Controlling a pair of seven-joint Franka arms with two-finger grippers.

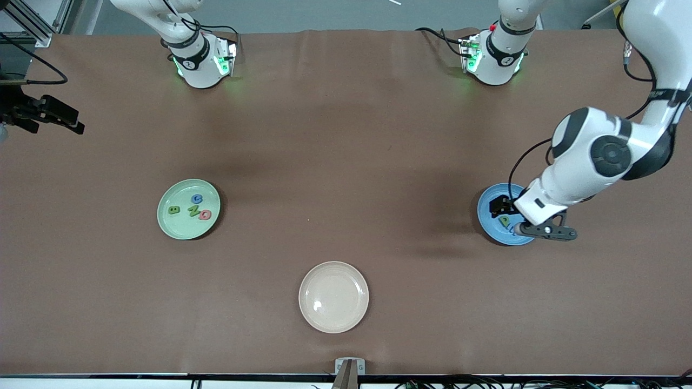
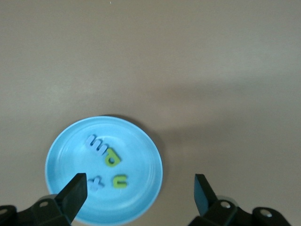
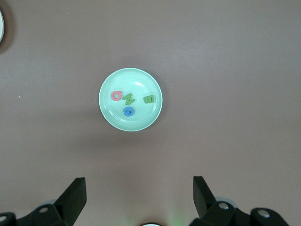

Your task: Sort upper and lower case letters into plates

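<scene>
Four letters lie flat in the mint plate, four more letters in the blue plate

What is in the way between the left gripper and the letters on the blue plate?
Nothing visible. The left gripper hangs over the blue plate with its fingers open, and the four letters lie uncovered in the plate. The right gripper waits open, high over the table.

The front camera looks down from high across the table. Each wrist camera looks straight down: the left close over the blue plate, the right higher over the green plate; the front view shows both plates.
</scene>
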